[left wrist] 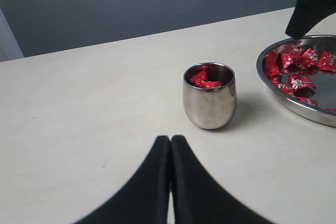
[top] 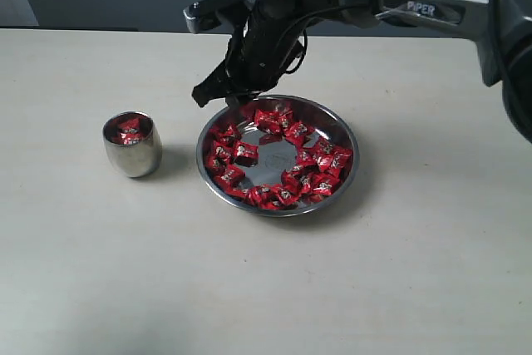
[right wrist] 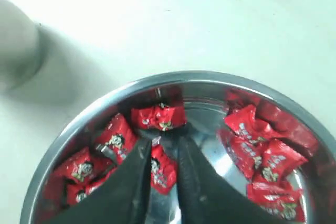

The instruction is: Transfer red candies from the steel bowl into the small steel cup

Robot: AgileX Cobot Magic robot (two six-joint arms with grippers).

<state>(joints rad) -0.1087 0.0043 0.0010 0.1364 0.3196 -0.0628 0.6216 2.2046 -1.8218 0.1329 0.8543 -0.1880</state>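
The steel bowl (top: 356,155) holds many red candies (top: 316,172) around a bare centre. My right gripper (top: 233,96) hangs high over the bowl's left part. In the right wrist view its fingers (right wrist: 137,177) stand close together with nothing pinched between them, above the bowl (right wrist: 210,77). The small steel cup (top: 131,145) stands upright left of the bowl with a few red candies (left wrist: 206,78) inside. My left gripper (left wrist: 170,139) is shut and empty, high over the table just short of the cup (left wrist: 209,103).
Pale tabletop (top: 100,272) stretches around the cup and the bowl. The right arm (top: 416,6) reaches in from the upper right. A dark wall runs behind the table's far edge. The left arm is out of the exterior view.
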